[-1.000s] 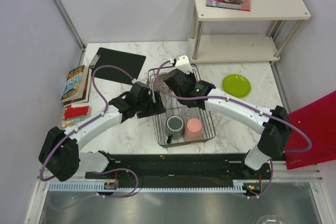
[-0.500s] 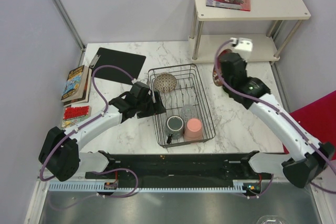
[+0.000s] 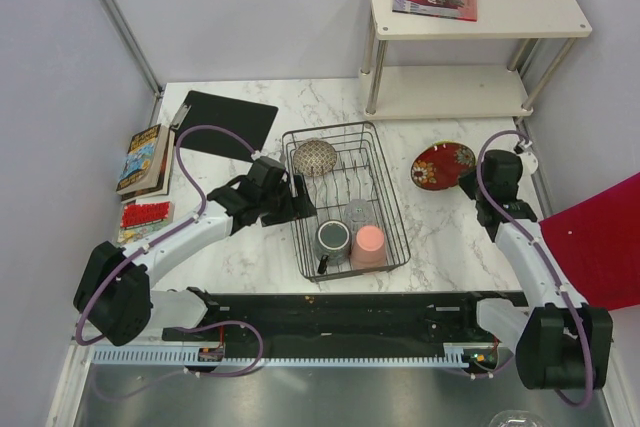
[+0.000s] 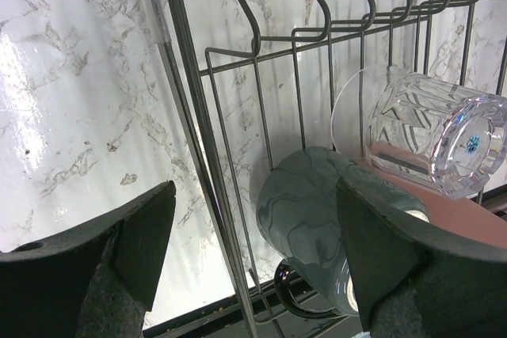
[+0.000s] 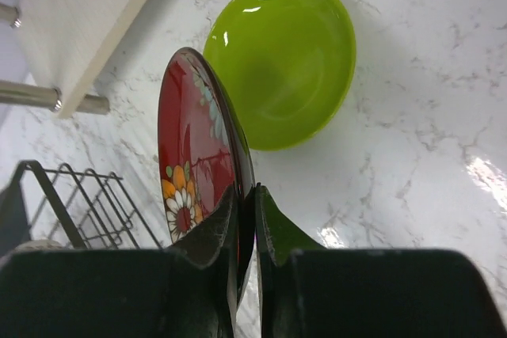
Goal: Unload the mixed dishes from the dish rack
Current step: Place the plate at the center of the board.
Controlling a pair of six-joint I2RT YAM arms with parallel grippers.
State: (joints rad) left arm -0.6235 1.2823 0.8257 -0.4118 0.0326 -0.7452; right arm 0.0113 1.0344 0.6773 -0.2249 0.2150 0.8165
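The step in hand is setting down the red patterned plate (image 3: 442, 164). The right end effector (image 3: 468, 181) is clenched on its rim, both fingers (image 5: 210, 235) pinching the dark edge. The plate is at the right of the overhead view, outside the dish rack (image 3: 393, 197) and directly over the lime-green plate (image 5: 285, 57), which the overhead view hides beneath it. Whether the two touch I cannot tell.

Being round, the plate has no true long axis. The diameter from the grasped rim runs toward the upper left of the overhead view, and the flowered face looks upward, tilted rather than level. Next, I judge, it must be lowered and flattened onto the green plate or the counter (image 3: 450, 237) beside it, then let go gently so it does not slide.

The left end effector (image 4: 253, 223) is released, jaws wide, straddling the rack's left wall next to the dark grey mug (image 4: 313, 211). Mug, clear glass (image 4: 436, 136), pink cup (image 3: 369, 240) and speckled bowl (image 3: 315, 157) sit inside the rack.
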